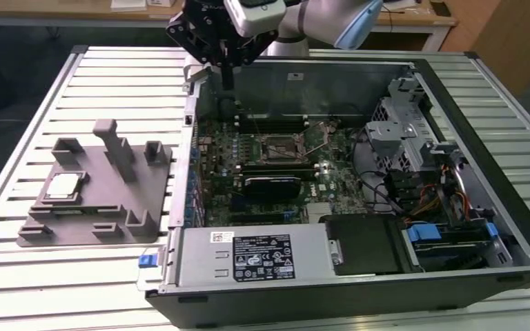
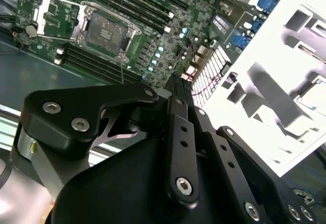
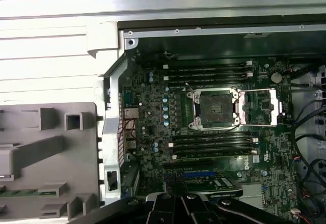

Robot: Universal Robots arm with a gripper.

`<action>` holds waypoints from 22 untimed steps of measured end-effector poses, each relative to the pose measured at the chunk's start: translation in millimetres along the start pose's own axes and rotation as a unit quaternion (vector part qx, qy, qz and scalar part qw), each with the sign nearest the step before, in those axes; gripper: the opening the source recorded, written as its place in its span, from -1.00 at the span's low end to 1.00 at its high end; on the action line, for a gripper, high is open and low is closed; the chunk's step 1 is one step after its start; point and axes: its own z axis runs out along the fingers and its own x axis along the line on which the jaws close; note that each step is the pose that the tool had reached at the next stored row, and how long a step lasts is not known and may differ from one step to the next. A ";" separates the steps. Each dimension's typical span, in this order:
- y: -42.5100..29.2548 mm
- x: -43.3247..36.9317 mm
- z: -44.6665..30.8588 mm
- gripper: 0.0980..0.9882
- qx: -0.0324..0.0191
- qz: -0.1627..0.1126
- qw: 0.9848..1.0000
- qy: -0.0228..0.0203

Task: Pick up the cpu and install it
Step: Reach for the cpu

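The claw (image 1: 227, 74) hangs with fingers pressed together, holding nothing, over the far left corner of the open computer case (image 1: 339, 77), as the exterior view shows it. The cpu (image 1: 63, 186) lies flat in the grey holder tray (image 1: 94, 210) on the slatted worktop (image 1: 108, 89), well apart from the claw, just outside the case's left wall. Inside, the motherboard socket (image 1: 281, 145) sits between memory slots, with open room above it.

In the first wrist view the holder tray (image 3: 46, 152) is cut off at the edge; in the second wrist view the claw (image 2: 175, 81) covers part of the motherboard (image 2: 168, 35).
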 end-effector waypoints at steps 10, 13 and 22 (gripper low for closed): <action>-0.8 10.4 -0.3 -0.98 0.000 0.000 1.000 0.000; -1.1 14.1 -0.4 -0.98 0.000 0.000 1.000 0.000; -1.9 25.2 -0.7 -0.98 0.000 0.000 1.000 0.000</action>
